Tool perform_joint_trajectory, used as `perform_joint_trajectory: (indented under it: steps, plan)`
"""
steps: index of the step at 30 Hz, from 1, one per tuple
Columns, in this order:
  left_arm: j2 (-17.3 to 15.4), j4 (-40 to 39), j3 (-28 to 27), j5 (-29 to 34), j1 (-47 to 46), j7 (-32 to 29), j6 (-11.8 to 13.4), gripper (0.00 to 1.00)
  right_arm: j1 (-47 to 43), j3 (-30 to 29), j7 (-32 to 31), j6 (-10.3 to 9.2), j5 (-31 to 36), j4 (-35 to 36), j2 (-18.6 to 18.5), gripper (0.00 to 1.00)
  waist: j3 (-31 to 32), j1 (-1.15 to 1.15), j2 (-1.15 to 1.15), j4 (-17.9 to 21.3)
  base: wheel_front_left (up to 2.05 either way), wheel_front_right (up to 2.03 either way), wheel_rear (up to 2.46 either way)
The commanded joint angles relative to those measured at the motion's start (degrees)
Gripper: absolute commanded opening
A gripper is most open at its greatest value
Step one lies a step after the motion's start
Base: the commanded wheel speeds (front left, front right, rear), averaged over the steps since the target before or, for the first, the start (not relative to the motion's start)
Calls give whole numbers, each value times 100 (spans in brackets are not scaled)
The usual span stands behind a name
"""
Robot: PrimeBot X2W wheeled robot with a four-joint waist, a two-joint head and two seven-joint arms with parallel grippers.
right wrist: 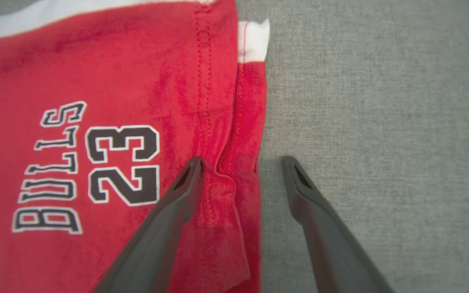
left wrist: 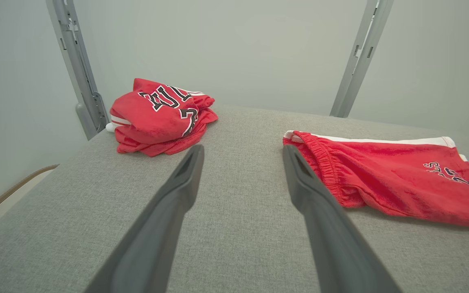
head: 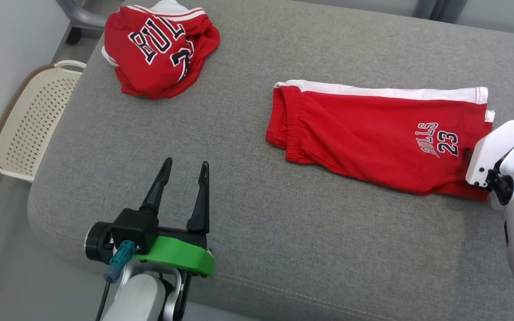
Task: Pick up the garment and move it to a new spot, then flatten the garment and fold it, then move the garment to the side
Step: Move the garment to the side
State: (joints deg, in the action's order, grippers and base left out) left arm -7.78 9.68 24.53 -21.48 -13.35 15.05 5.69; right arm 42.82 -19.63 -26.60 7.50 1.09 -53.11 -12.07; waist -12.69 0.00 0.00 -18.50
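Observation:
Red shorts [head: 373, 133] with a white side stripe and "BULLS 23" print lie flat, folded lengthwise, on the grey cushion, waistband toward the left. My right gripper [right wrist: 242, 162] is open, pointing down over the shorts' [right wrist: 108, 134] leg hem, one finger on the red cloth and the other over bare cushion. In the head view its white wrist [head: 498, 156] covers the hem's near right corner. My left gripper [head: 184, 171] hovers open near the front edge, well left of the shorts [left wrist: 381, 179], nothing between its fingers [left wrist: 185, 171].
A crumpled red "BULLS" jersey [head: 159, 51] lies at the cushion's far left corner, also the jersey [left wrist: 159, 116] ahead of the left gripper. A cream perforated basket [head: 29, 125] stands on the floor left of the cushion [head: 257, 214]. Grey metal posts [left wrist: 356, 61] rise behind.

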Motion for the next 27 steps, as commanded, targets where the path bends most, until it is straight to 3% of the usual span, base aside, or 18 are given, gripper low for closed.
perform_joint_trajectory:
  steps: [1, 6, 7, 8, 9, 10, 27]
  plan:
    - [39, 13, -27, 55, -64, 14, -37, 100, -1, -46, -34, -2, 35, -172, 30, 100, -152, 0, 0, -140, 0, 0, 0]
    - [83, 75, -134, 137, -34, 14, -114, 100, 120, -292, -323, 21, 70, -633, 223, 100, -162, 0, 0, -146, 0, 0, 0]
    - [91, 85, -152, 156, -31, 14, -124, 100, 154, -327, -385, 23, 76, -702, 251, 92, -153, 0, 0, -147, 0, 0, 0]
    - [103, 96, -168, 168, -28, 14, -142, 100, 177, -363, -435, 29, 83, -757, 267, 48, -143, 0, 0, -146, 0, 0, 0]
    - [114, 111, -182, 174, -22, 14, -158, 100, 206, -383, -455, 30, 95, -794, 301, 28, -129, 0, 0, -142, 0, 0, 0]
    - [122, 126, -200, 185, -14, 14, -169, 100, 245, -396, -463, 30, 115, -813, 328, 0, -115, 0, 0, -134, 0, 0, 0]
    - [192, 434, -217, 250, 133, 15, -311, 100, 303, -920, -148, -6, 885, -513, -230, 0, 324, 0, 0, -65, 0, 0, 0]
